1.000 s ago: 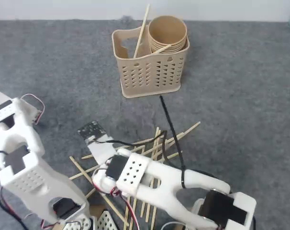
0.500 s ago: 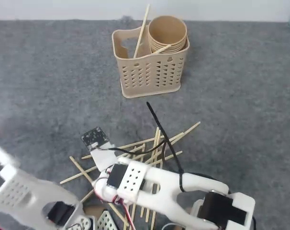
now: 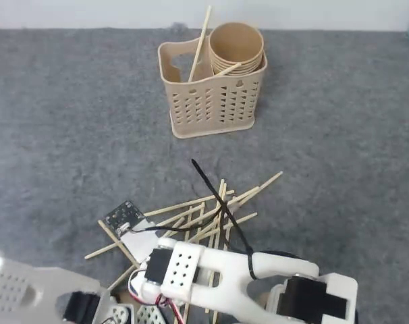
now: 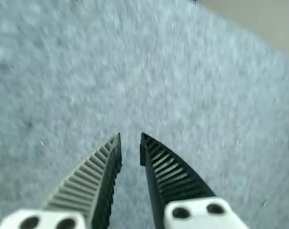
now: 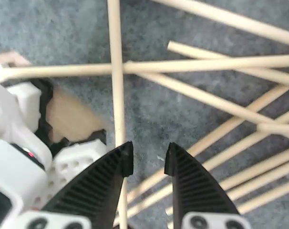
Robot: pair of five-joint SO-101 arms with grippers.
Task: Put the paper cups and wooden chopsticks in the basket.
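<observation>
A beige basket [image 3: 211,101] stands at the far middle of the grey carpet. A stack of paper cups [image 3: 236,44] and an upright wooden chopstick [image 3: 203,37] are inside it. Several loose chopsticks [image 3: 211,209] lie crossed in a pile in front of the right arm [image 3: 211,277]. My right gripper [image 5: 148,152] hangs just above the pile's near edge, open by a narrow gap with nothing between its fingers. One chopstick [image 5: 115,86] runs alongside one finger. My left gripper [image 4: 130,140] is over bare carpet, slightly open and empty. The left arm [image 3: 29,290] sits at the near left corner.
A black cable [image 3: 218,196] arches up from the right arm over the pile. White arm parts [image 5: 20,133] and a brown patch [image 5: 73,117] lie close beside the right gripper. Open carpet stretches between the pile and the basket and on both sides.
The left arm has drawn back to the near left corner. The right arm has pulled towards the near edge, its wrist moving only slightly and still over the pile.
</observation>
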